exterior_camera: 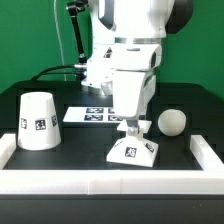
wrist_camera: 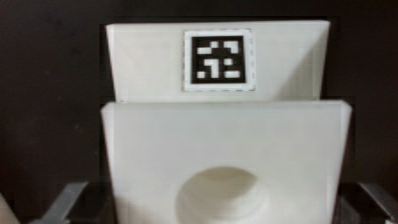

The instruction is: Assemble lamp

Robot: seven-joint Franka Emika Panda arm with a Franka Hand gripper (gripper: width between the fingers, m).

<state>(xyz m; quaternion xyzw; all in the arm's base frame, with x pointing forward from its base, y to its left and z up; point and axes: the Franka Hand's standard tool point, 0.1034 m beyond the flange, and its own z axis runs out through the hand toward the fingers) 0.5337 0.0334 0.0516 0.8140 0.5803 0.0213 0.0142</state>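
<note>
Pincer (exterior_camera: pixel 133 128) and arm (exterior_camera: pixel 135 40) are seen in the exterior view at the middle of the table (exterior_camera: pixel 90 140), pointed straight down over the base (exterior_camera: pixel 133 143). The fingertips are placed at the top of the base, which is set flat on the black table near the white front wall (exterior_camera: pixel 110 183). A black-and-white tag (exterior_camera: pixel 131 153) is carried on the sloped face turned to the camera. The shade (exterior_camera: pixel 38 121) is stood wide end down toward the exterior view's left, well apart from the base. The bulb (exterior_camera: pixel 171 122) is laid on the table toward the exterior view's right, near the base but not touching it. The marker board (exterior_camera: pixel 93 113) is laid flat behind the base, between shade and arm.

In the wrist view the base (wrist_camera: pixel 222 140) is shown filling most of the picture, with a tag (wrist_camera: pixel 217 58) on one sloped face and a round hole (wrist_camera: pixel 222 192) sunk in its top. The dark fingers (wrist_camera: pixel 68 203) are seen at either side of the base, just at its edges. Whether the base is pinched or the fingers are only held beside it cannot be told.
</note>
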